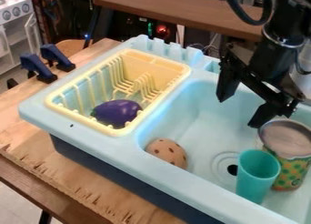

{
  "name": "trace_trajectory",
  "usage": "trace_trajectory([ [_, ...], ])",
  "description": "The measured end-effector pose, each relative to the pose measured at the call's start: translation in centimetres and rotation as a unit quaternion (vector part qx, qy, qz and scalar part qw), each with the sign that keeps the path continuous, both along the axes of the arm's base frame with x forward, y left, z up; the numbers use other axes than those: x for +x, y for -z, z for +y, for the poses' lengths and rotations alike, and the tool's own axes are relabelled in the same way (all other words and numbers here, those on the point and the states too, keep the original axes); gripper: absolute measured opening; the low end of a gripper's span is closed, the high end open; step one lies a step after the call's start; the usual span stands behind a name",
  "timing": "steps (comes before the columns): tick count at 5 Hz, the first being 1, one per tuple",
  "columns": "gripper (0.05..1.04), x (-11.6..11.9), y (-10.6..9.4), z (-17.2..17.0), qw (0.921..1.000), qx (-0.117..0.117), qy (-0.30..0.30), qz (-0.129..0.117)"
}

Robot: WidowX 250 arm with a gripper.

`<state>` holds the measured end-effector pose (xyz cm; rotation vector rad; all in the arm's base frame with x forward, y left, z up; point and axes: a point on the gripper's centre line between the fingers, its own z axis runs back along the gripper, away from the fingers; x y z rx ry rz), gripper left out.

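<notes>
The gripper (242,105) hangs over the back of the light-blue sink (191,100), its fingers spread apart with nothing between them. Its right finger is nearest to a tin can (290,166) with a green and yellow pattern, which stands upright in the sink. In front of the can and to its left stands a teal cup (256,175). A round tan thing with brown spots (167,152) lies at the sink's left front side. Inside the pale yellow dish rack (159,63) rests a purple toy eggplant (117,113).
The sink unit sits on a wooden table (57,166). Two dark blue clamps (37,67) are at the table's back left edge. Behind is a brown shelf (176,9), and a white toy stove (15,9) is at the far upper left.
</notes>
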<state>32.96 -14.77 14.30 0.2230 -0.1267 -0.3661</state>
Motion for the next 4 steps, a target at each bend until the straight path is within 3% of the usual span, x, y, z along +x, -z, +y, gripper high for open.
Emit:
trace_trajectory([
  [1,1.003,0.1,-1.4,1.6,0.9998,-0.006,-0.018,-0.001],
  [2,1.003,0.3,-5.6,3.4,0.9949,-0.086,-0.032,-0.041],
  [3,1.003,-0.8,-6.9,5.1,0.9929,-0.108,-0.029,-0.041],
  [4,1.003,-2.1,-7.3,5.5,0.986,-0.165,0.011,-0.017],
])
